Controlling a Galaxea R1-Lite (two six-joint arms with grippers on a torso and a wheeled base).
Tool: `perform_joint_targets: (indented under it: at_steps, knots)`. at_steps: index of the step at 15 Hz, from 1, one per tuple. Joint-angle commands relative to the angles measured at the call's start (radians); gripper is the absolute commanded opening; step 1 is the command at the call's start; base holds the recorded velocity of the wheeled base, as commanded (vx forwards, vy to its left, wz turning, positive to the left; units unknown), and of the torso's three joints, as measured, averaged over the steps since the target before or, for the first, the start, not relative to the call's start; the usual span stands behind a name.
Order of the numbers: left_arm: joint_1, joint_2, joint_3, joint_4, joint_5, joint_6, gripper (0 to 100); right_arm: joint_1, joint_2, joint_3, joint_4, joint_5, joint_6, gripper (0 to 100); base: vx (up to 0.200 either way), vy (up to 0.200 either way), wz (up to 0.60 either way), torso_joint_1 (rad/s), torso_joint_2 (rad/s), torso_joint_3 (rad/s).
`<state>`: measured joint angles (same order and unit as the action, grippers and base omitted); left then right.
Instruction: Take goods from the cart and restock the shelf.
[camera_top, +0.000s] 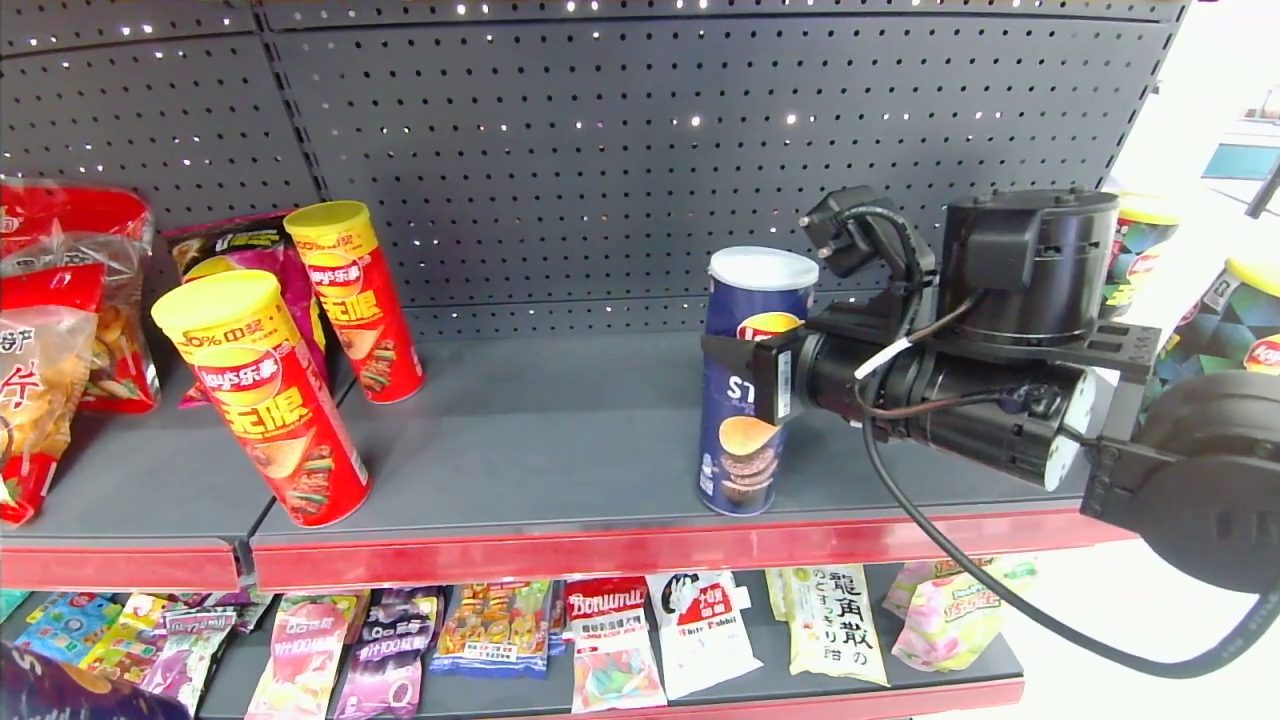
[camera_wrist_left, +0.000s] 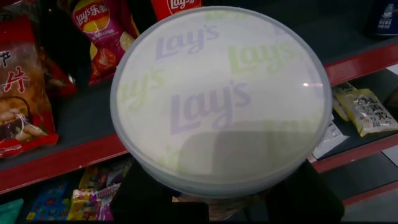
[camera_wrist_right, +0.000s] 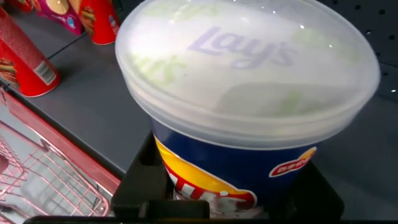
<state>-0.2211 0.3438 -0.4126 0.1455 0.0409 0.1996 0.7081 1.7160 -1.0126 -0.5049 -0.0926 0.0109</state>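
**Blue can reaches the shelf, release yet to come**

The right gripper (camera_top: 745, 375) is closed around the upper middle of a blue can (camera_top: 745, 440) of crisps, one finger on either side. The can stands upright with its base on the grey shelf (camera_top: 560, 430), just behind the red front lip. It is still being moved along the shelf and has not been let go.

The left gripper (camera_wrist_left: 224, 208) holds a second can (camera_wrist_left: 221, 99) in the air short of the shelf. The can's pale lid hides most of the fingers clamped beneath it.

Well apart from the blue can, on the robot's left, stand two red cans with yellow lids. One (camera_top: 265, 400) is near the lip and leans a little; the other (camera_top: 355, 300) is farther back. Beyond them from the blue can lie snack bags (camera_top: 60, 330).

Sweet packets (camera_top: 610, 640) fill the tier below the blue can, and the wire cart (camera_wrist_right: 43, 180) sits just in front of the lip.

Judged from this, one item is all but stocked. Releasing it and shelving the second can remain, and what is left in the cart cannot be told.
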Motion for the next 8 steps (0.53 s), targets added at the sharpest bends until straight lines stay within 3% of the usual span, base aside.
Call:
perform_joint_targets:
  at_steps: [1,8]
  knots:
    - [0.0,0.0,0.0,0.0,0.001,0.0,0,0.017,0.004,0.0,0.0,0.001,0.0,0,0.0,0.0,0.0,0.0,0.0,0.0]
    - [0.0,0.0,0.0,0.0,0.001,0.0,0,0.044,0.063,0.005,-0.106,-0.069,-0.009,0,0.0,0.0,0.0,0.0,0.0,0.0]
